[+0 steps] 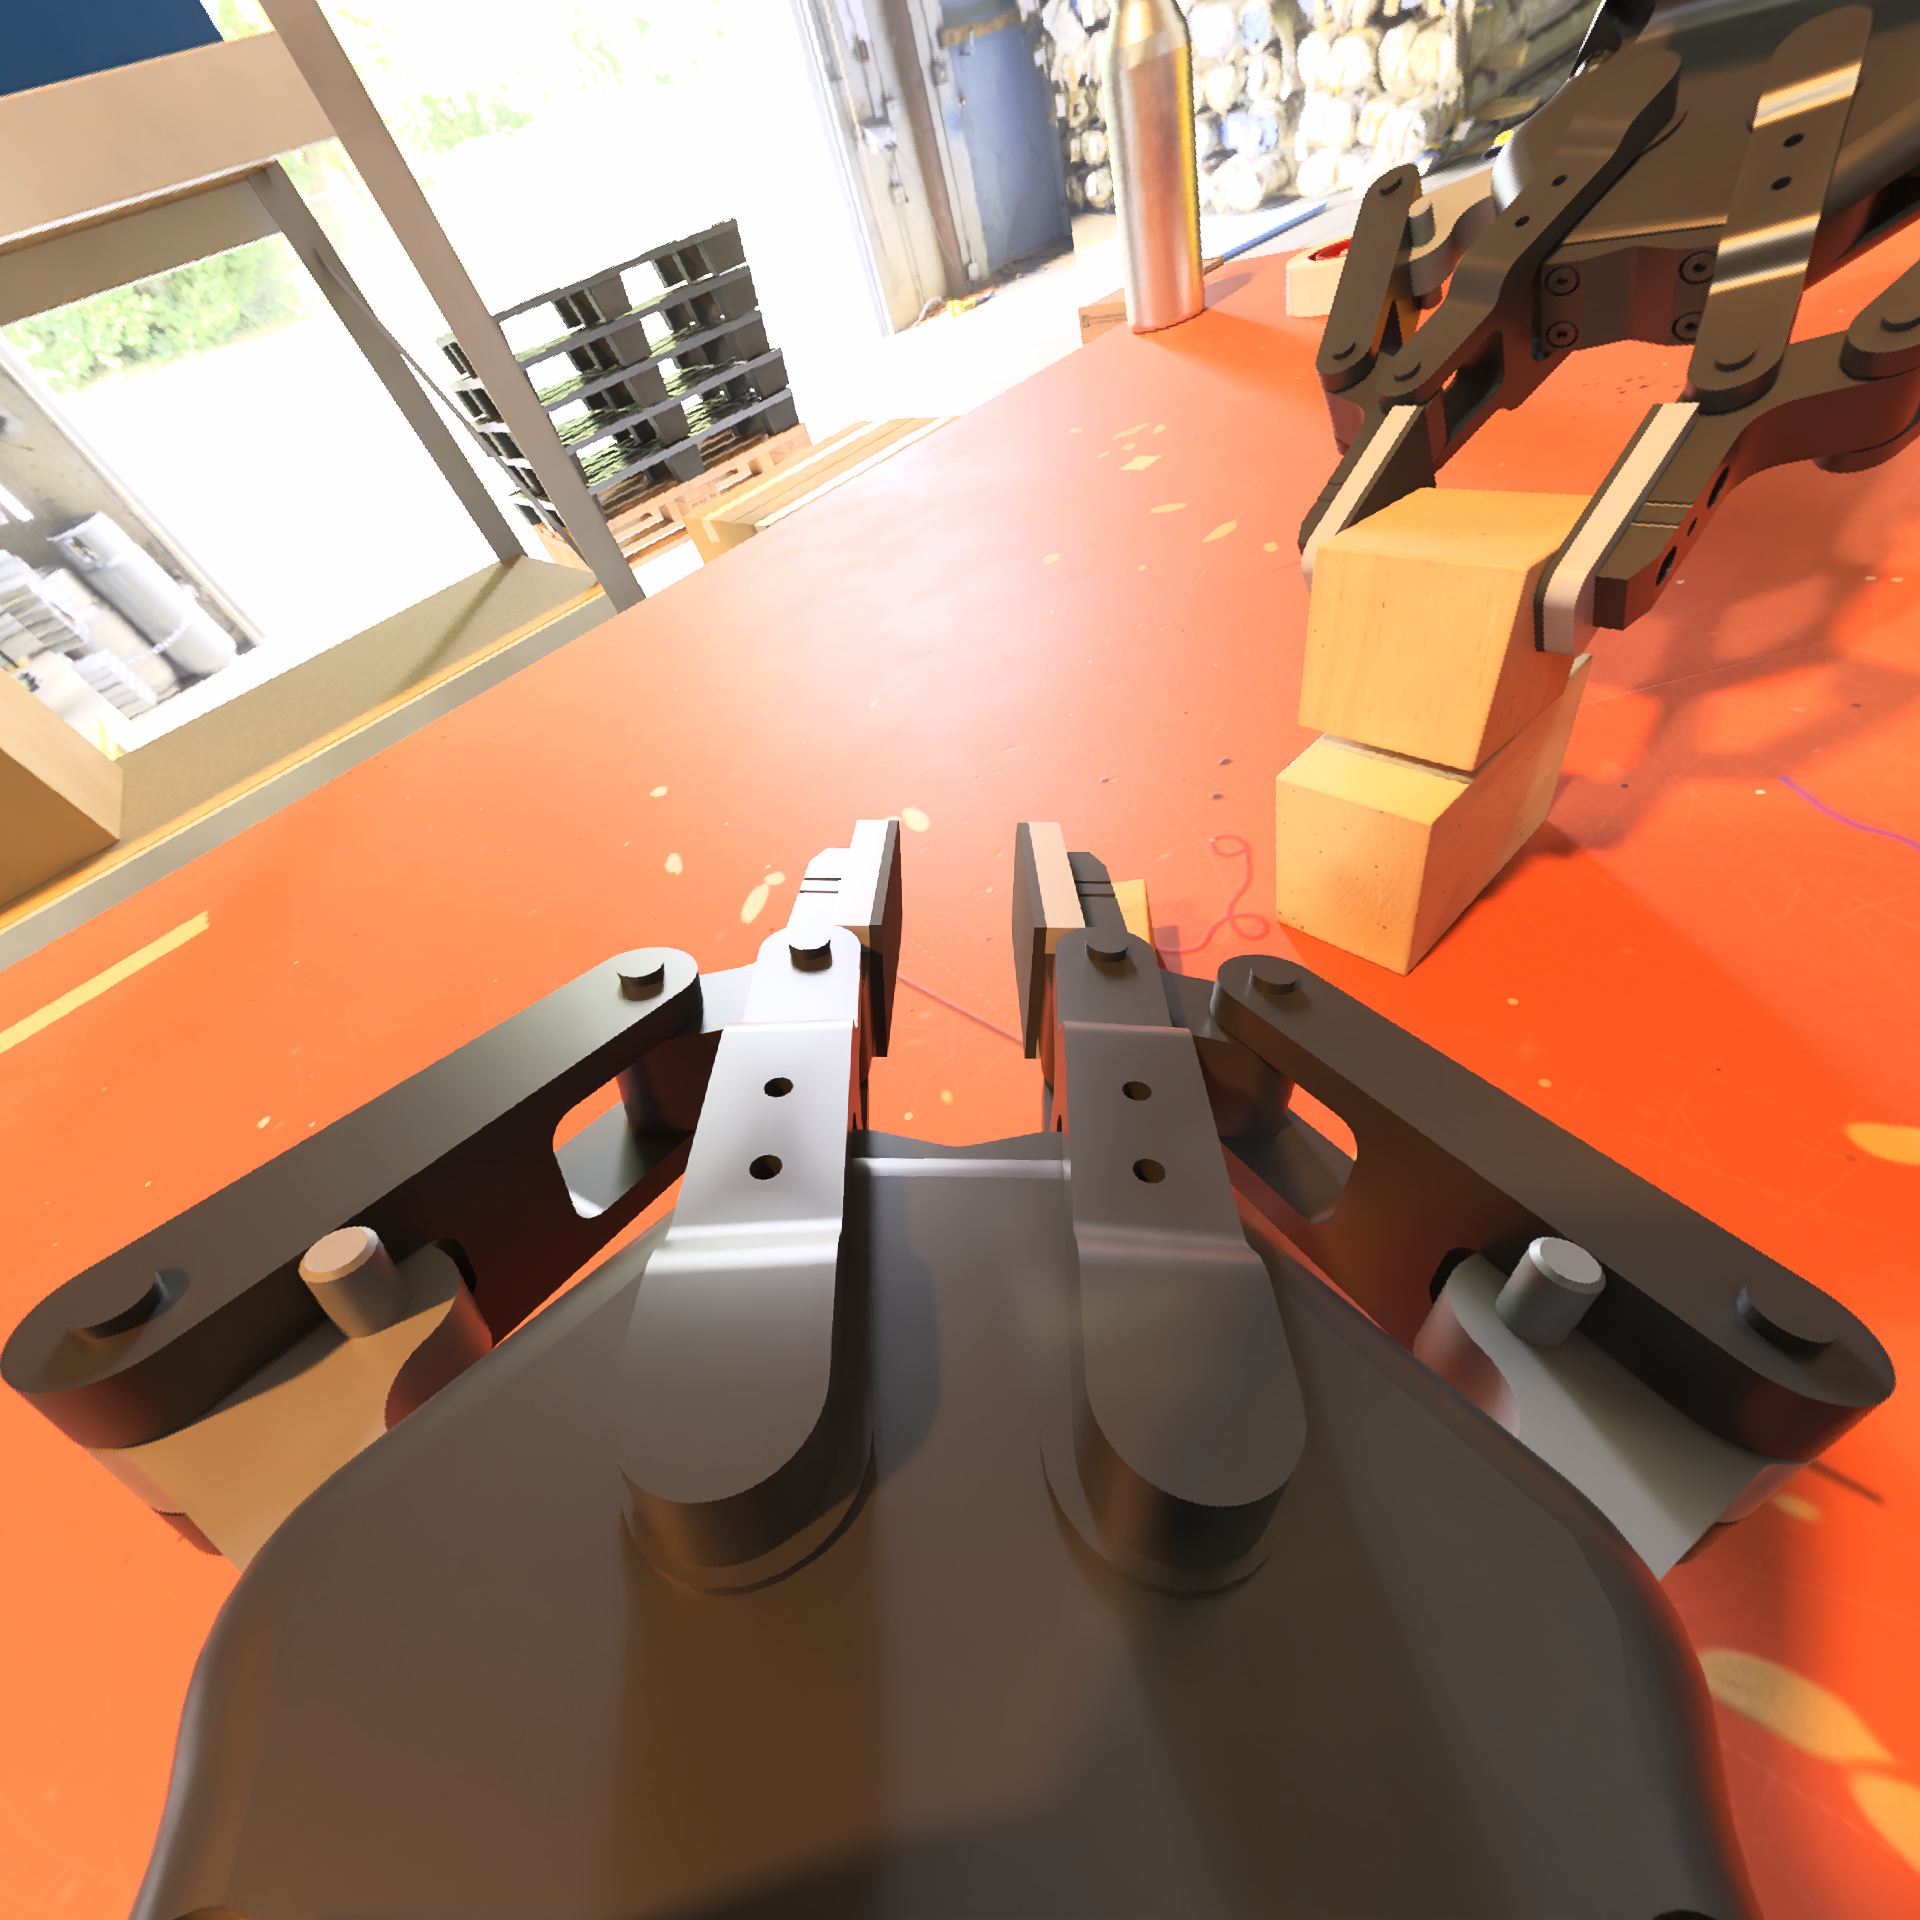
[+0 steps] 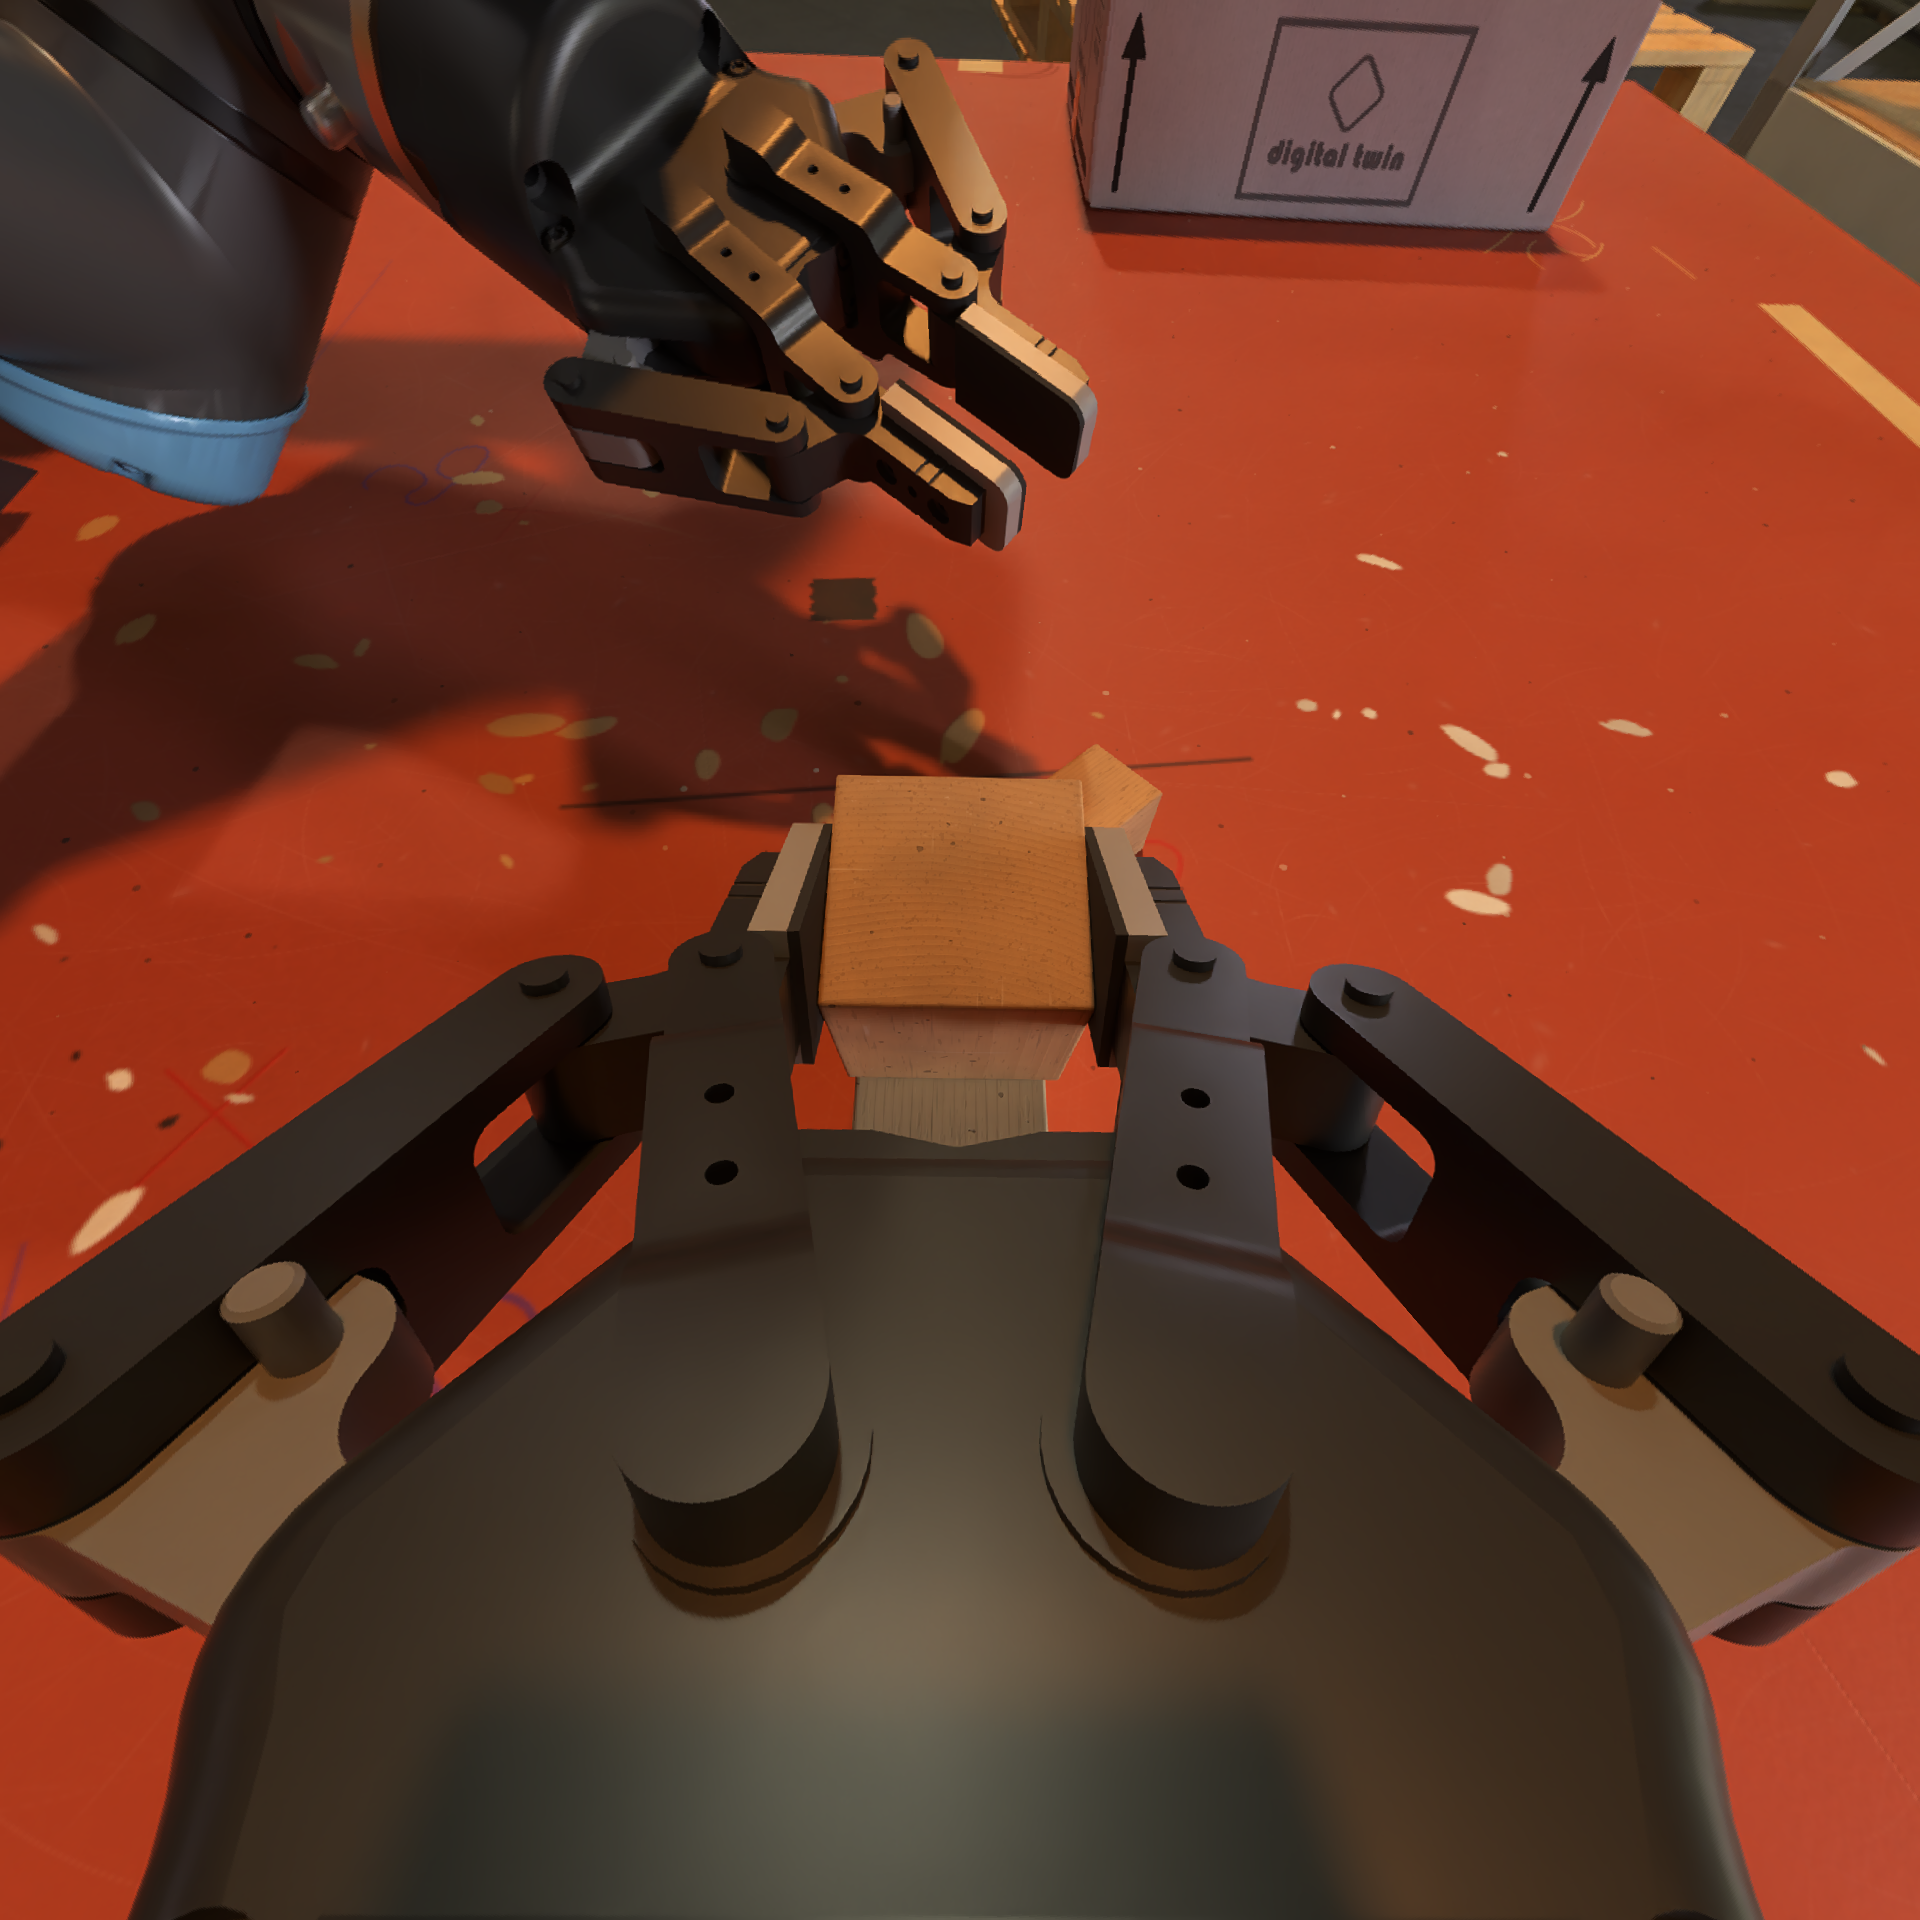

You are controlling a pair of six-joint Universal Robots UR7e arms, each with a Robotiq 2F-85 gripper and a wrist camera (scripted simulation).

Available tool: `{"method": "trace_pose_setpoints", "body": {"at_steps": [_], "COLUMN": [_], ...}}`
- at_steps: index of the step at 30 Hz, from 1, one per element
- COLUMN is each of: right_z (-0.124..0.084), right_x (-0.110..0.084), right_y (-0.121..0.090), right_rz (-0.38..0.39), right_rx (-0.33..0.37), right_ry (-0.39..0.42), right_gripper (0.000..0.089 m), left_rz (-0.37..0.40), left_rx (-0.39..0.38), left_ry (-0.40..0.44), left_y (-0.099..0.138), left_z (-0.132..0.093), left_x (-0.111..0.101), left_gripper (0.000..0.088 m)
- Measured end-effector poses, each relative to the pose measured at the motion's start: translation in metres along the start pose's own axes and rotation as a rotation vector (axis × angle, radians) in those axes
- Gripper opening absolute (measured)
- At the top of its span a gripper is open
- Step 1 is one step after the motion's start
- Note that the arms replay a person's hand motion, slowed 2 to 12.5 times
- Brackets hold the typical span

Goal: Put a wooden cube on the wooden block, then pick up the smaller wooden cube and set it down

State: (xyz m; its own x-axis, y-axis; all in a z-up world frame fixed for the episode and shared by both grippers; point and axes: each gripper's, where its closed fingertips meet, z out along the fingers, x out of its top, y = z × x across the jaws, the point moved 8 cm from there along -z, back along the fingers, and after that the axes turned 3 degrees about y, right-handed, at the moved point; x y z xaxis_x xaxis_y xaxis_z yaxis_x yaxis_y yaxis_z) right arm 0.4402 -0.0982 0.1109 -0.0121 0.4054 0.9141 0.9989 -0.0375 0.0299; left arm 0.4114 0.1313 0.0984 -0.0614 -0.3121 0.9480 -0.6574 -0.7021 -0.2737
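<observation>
My right gripper [image 2: 956,862] is shut on a wooden cube [image 2: 956,904]. The cube is slightly turned and its underside meets the top of the wooden block [image 2: 951,1112] on the orange table. The left wrist view shows the same stack: cube [image 1: 1423,623], block [image 1: 1382,842], right gripper [image 1: 1439,582]. The smaller wooden cube [image 2: 1117,795] lies on the table just beyond the stack. In the left wrist view it [image 1: 1135,906] is mostly hidden behind my left gripper's right finger. My left gripper [image 1: 956,862] is empty, with a narrow gap between its fingers, and hovers low to the left of the stack.
A cardboard box [image 2: 1351,104] stands at the table's far end in the right wrist view. A metal bottle [image 1: 1153,177] stands far behind the stack. The table edge [image 1: 312,748] runs along the left. A small dark patch [image 2: 842,597] lies under the left gripper [image 2: 1039,457].
</observation>
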Motion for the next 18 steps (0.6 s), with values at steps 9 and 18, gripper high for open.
{"method": "trace_pose_setpoints", "body": {"at_steps": [9, 18], "right_z": [0.0002, 0.0006], "right_x": [-0.0001, -0.0003], "right_y": [0.0, 0.0002], "right_rz": [-0.001, 0.001], "right_rx": [0.001, 0.002], "right_ry": [0.002, 0.005], "right_gripper": [0.0402, 0.0402], "left_rz": [0.001, 0.003], "left_rx": [-0.001, -0.002], "left_ry": [-0.001, -0.003], "left_y": [0.0001, 0.0003], "left_z": [0.0, 0.0002], "left_x": [-0.0001, -0.0002], "left_gripper": [0.0197, 0.0197]}}
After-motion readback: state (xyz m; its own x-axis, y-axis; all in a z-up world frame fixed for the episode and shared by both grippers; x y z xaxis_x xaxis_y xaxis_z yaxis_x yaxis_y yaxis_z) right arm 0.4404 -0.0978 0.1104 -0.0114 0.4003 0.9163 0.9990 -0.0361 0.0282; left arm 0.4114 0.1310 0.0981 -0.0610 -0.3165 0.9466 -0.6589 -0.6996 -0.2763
